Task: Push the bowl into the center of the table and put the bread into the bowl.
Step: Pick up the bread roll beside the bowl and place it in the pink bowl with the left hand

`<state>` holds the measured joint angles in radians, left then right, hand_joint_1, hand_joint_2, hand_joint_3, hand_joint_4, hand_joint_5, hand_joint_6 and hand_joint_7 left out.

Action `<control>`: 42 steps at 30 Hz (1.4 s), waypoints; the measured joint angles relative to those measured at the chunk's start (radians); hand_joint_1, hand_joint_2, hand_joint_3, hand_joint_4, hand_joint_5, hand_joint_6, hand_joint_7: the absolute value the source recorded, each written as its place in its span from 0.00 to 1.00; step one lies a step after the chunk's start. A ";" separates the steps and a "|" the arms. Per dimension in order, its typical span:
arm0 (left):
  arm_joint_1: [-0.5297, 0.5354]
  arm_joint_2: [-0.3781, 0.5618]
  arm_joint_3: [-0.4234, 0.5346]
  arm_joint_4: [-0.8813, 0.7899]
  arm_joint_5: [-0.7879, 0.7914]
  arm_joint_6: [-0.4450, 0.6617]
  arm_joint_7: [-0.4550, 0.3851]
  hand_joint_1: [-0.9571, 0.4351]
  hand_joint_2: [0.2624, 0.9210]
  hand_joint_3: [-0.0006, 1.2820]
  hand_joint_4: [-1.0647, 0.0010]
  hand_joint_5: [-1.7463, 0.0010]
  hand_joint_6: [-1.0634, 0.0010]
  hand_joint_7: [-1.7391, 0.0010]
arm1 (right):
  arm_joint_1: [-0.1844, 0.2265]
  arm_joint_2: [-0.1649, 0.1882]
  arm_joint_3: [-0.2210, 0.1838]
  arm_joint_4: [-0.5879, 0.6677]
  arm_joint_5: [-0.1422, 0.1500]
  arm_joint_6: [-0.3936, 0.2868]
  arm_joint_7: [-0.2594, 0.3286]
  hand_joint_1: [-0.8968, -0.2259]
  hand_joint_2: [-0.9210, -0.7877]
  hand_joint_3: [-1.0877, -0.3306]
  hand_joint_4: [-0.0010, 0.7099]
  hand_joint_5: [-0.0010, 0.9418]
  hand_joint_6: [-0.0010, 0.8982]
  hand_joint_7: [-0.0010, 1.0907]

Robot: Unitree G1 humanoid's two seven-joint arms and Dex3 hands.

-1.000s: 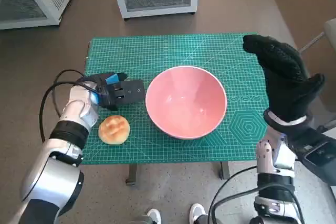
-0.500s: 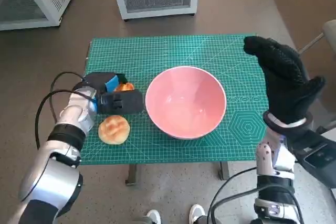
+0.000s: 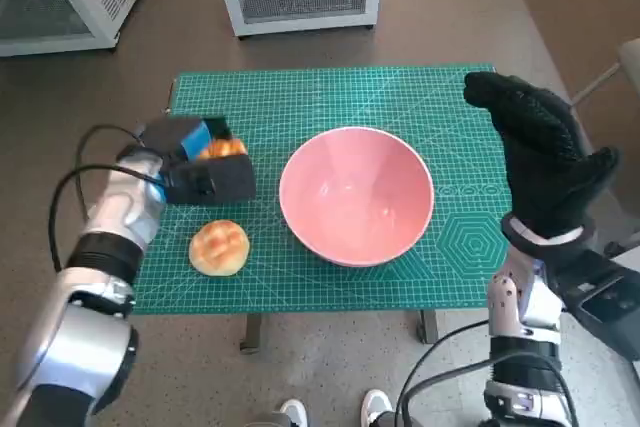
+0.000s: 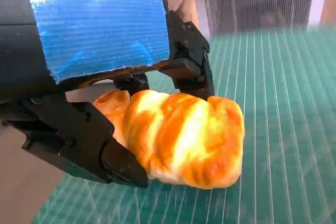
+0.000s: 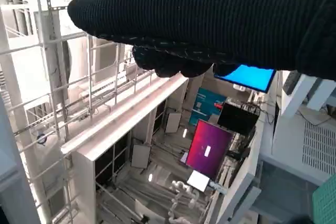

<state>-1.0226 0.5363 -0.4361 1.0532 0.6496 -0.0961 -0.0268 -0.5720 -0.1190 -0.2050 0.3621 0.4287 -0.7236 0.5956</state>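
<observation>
A green cutting mat (image 3: 330, 97) covers the small table. At left, the left hand (image 3: 195, 162) grips a glazed bread (image 4: 178, 137), plain only from its wrist. A round bun (image 3: 218, 247) lies nearby. The pink bowl (image 3: 356, 194) sits central, nothing inside. The right hand (image 3: 540, 152) is raised, fingers together and slightly curled, holding nothing.

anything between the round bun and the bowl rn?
Nothing: in the head view only bare green mat separates the round bun from the pink bowl. The left hand, holding the other bread, sits farther back.
</observation>
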 measured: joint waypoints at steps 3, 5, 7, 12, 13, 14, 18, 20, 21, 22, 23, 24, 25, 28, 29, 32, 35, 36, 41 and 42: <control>0.015 0.026 0.038 -0.119 -0.017 -0.001 0.003 0.69 1.00 0.10 0.41 0.29 0.48 0.29 | -0.001 0.002 0.001 0.000 0.000 0.000 0.000 0.77 0.00 0.79 0.61 0.01 0.15 0.55; 0.031 0.038 0.061 -0.197 -0.025 0.000 0.003 0.69 1.00 0.10 0.40 0.29 0.48 0.29 | -0.001 0.003 0.001 0.000 0.000 0.000 0.000 0.77 0.00 0.79 0.61 0.01 0.15 0.55; 0.052 0.046 0.083 -0.279 -0.028 0.005 0.002 0.69 1.00 0.09 0.39 0.31 0.48 0.29 | -0.001 0.003 0.001 0.000 0.000 -0.001 0.000 0.77 0.00 0.79 0.61 0.01 0.15 0.55; 0.110 0.048 0.125 -0.473 -0.029 0.023 -0.002 0.69 1.00 0.08 0.36 0.33 0.48 0.29 | -0.002 0.004 0.001 0.000 0.000 -0.001 0.000 0.77 0.00 0.80 0.62 0.01 0.15 0.55; 0.126 0.048 0.132 -0.512 -0.029 0.026 -0.004 0.69 1.00 0.08 0.35 0.33 0.48 0.29 | -0.002 0.004 0.001 0.000 0.000 -0.001 0.000 0.77 0.00 0.80 0.62 0.01 0.15 0.55; 0.138 0.047 0.136 -0.547 -0.029 0.027 -0.004 0.69 1.00 0.07 0.34 0.34 0.47 0.30 | -0.002 0.004 0.002 0.000 0.000 -0.001 0.000 0.77 0.00 0.80 0.62 0.01 0.15 0.55; 0.196 0.044 0.148 -0.697 -0.028 0.031 -0.015 0.69 1.00 0.06 0.32 0.35 0.44 0.31 | -0.002 0.005 0.002 0.000 0.001 -0.001 0.000 0.77 0.00 0.80 0.62 0.01 0.15 0.55; 0.223 0.042 0.150 -0.765 -0.027 0.031 -0.022 0.69 1.00 0.05 0.32 0.36 0.44 0.31 | -0.002 0.005 0.003 0.000 0.002 -0.001 0.000 0.77 0.00 0.80 0.62 0.01 0.15 0.55; 0.237 0.040 0.150 -0.803 -0.026 0.031 -0.027 0.69 1.00 0.05 0.33 0.36 0.43 0.31 | -0.002 0.005 0.003 0.000 0.002 -0.001 0.000 0.77 0.00 0.80 0.62 0.01 0.15 0.55; 0.250 0.039 0.150 -0.840 -0.026 0.030 -0.032 0.69 1.00 0.05 0.33 0.36 0.43 0.31 | -0.002 0.006 0.004 0.000 0.003 -0.001 0.000 0.77 0.00 0.80 0.62 0.01 0.15 0.55; 0.263 0.037 0.149 -0.873 -0.025 0.027 -0.037 0.69 1.00 0.05 0.33 0.36 0.43 0.30 | -0.001 0.006 0.005 0.000 0.005 -0.001 0.001 0.77 0.00 0.80 0.62 0.01 0.15 0.55; 0.274 0.034 0.149 -0.911 -0.024 0.022 -0.043 0.69 1.00 0.05 0.33 0.37 0.43 0.30 | 0.000 0.006 0.005 0.000 0.007 -0.001 0.001 0.77 0.00 0.80 0.62 0.01 0.15 0.55; 0.286 0.030 0.148 -0.943 -0.024 0.014 -0.049 0.69 1.00 0.05 0.34 0.36 0.43 0.30 | 0.001 0.006 0.006 0.000 0.008 -0.001 0.002 0.77 0.00 0.80 0.62 0.01 0.15 0.55; 0.310 0.009 0.138 -1.023 -0.027 -0.028 -0.062 0.69 1.00 0.06 0.34 0.35 0.44 0.30 | 0.009 0.006 0.007 0.000 0.014 0.000 0.003 0.77 0.00 0.80 0.62 0.01 0.15 0.55; 0.314 -0.001 0.132 -1.038 -0.029 -0.046 -0.068 0.69 1.00 0.07 0.35 0.34 0.45 0.30 | 0.011 0.006 0.007 0.000 0.018 0.000 0.004 0.77 0.00 0.80 0.62 0.01 0.15 0.55; 0.321 -0.029 0.110 -1.048 -0.028 -0.085 -0.081 0.69 1.00 0.08 0.36 0.30 0.46 0.32 | 0.014 0.007 0.010 0.000 0.020 0.000 0.004 0.77 0.00 0.79 0.62 0.01 0.15 0.55; 0.324 -0.060 0.087 -1.035 -0.026 -0.109 -0.095 0.69 1.00 0.08 0.37 0.28 0.46 0.34 | 0.016 0.007 0.011 0.000 0.020 0.000 0.004 0.77 0.00 0.79 0.62 0.01 0.15 0.55; 0.325 -0.068 0.082 -1.026 -0.025 -0.115 -0.099 0.69 1.00 0.08 0.37 0.28 0.46 0.34 | 0.017 0.007 0.012 0.000 0.020 0.000 0.004 0.77 0.00 0.79 0.62 0.01 0.15 0.55; 0.325 -0.101 0.054 -0.953 -0.020 -0.148 -0.106 0.69 1.00 0.09 0.40 0.28 0.47 0.31 | 0.029 0.006 0.011 -0.006 0.018 -0.001 0.003 0.77 0.00 0.79 0.62 0.01 0.15 0.55; 0.325 -0.110 0.049 -0.933 -0.020 -0.156 -0.106 0.69 1.00 0.13 0.46 0.26 0.50 0.27 | 0.032 0.006 0.011 -0.008 0.018 -0.001 0.003 0.77 0.00 0.79 0.62 0.01 0.15 0.55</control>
<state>-0.6976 0.4265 -0.3870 0.1202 0.6292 -0.2519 -0.1327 -0.5404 -0.1134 -0.1940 0.3541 0.4464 -0.7244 0.5983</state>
